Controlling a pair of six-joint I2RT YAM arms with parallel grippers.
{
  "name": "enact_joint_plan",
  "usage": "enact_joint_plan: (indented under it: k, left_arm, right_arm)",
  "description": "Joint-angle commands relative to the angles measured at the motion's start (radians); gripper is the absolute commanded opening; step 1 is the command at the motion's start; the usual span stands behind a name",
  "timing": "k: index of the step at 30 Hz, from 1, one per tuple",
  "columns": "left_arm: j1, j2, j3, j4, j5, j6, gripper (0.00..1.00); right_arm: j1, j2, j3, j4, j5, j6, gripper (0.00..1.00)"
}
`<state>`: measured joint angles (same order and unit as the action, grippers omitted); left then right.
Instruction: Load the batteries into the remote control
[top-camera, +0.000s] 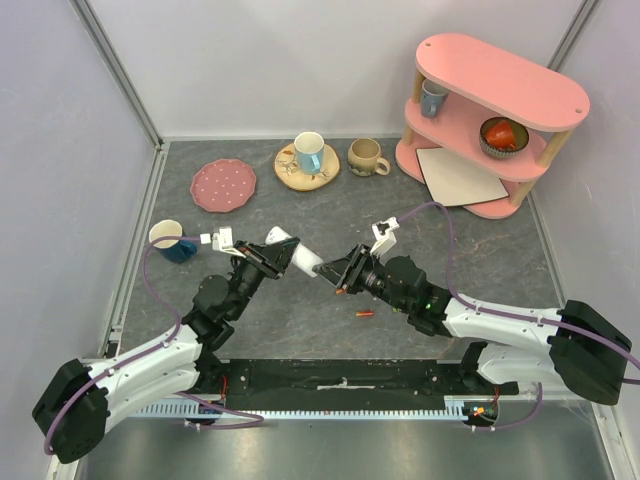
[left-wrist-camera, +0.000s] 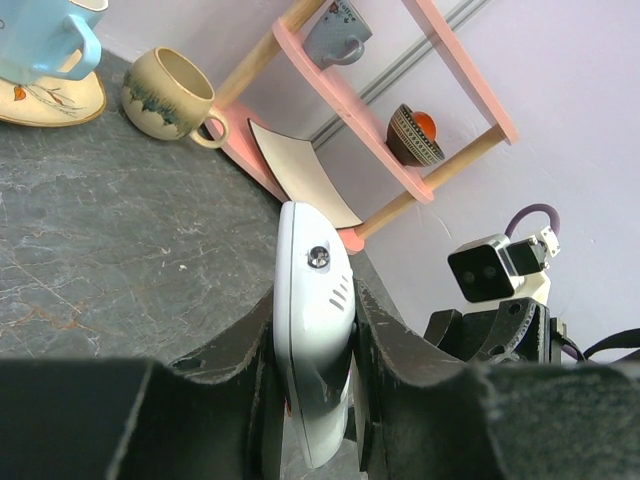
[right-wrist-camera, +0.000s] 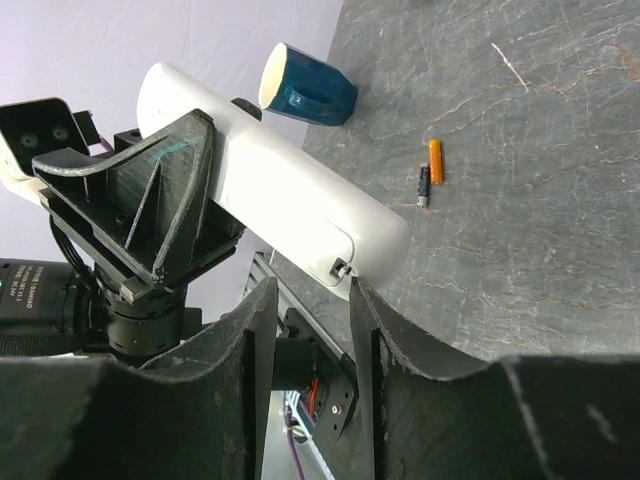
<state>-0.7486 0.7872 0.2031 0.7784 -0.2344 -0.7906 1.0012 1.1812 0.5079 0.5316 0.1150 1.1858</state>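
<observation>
Presently we logged: remote control (left-wrist-camera: 312, 300), clamped aloft by left fingers (left-wrist-camera: 385, 345); right fingers (right-wrist-camera: 250, 340) narrowly parted, empty, at its latch end. Orange battery (right-wrist-camera: 435, 160) lay on bench (right-wrist-camera: 540, 230). Next, we judged: opening the remote.

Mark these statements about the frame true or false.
1. The left gripper is clamped on the remote control. True.
2. The remote control lies flat on the table. False: it is held off the table.
3. An orange battery lies on the table. True.
4. The beige mug sits on the saucer. False: it stands on the table; the light blue cup is on the saucer.
</observation>
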Motion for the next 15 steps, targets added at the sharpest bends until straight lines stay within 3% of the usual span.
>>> enact_joint_plan:
  k: [1, 15]
  left_arm:
    - [-0.006, -0.013, 0.007, 0.039, -0.020, 0.034, 0.02]
    - [-0.006, -0.011, 0.007, 0.050, -0.006, 0.031, 0.02]
  right_arm:
    - [-0.009, 0.008, 0.024, 0.062, 0.045, 0.023, 0.42]
    - [-0.019, 0.043, 0.034, 0.088, 0.026, 0.034, 0.39]
